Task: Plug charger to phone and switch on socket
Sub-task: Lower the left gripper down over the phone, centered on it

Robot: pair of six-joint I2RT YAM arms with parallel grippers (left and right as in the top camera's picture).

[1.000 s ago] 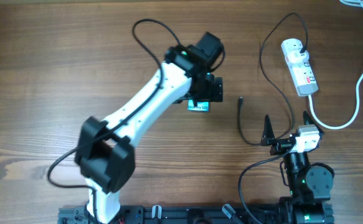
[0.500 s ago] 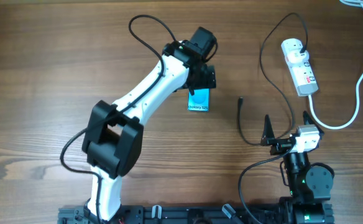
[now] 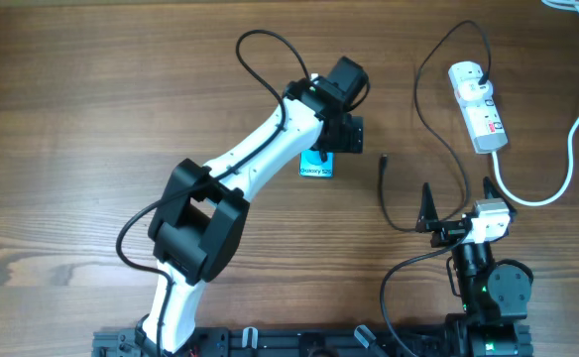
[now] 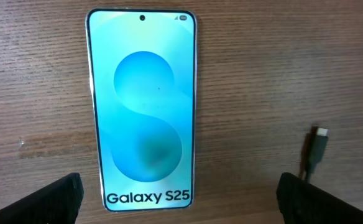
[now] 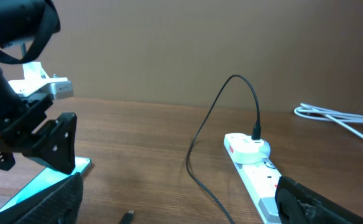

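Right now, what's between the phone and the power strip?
In the overhead view, the charger's loose plug tip and its black cable lie between the phone and the power strip; nothing else.

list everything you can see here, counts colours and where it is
table: 1, brown wood, under everything
phone: 1, turquoise screen with black lettering reading Galaxy S25, flat near the table's middle
charger cable: 1, thin black, loose plug tip lying right of the phone, apart from it
adapter: 1, white, plugged into the far end of the power strip
power strip: 1, white with red marks, far right of the table
cord: 1, thick white, curving from the strip's near end toward the right edge
left end effector: 1, black, open, above the phone with a finger on each side
right end effector: 1, black, open, near the table's front right, holding nothing
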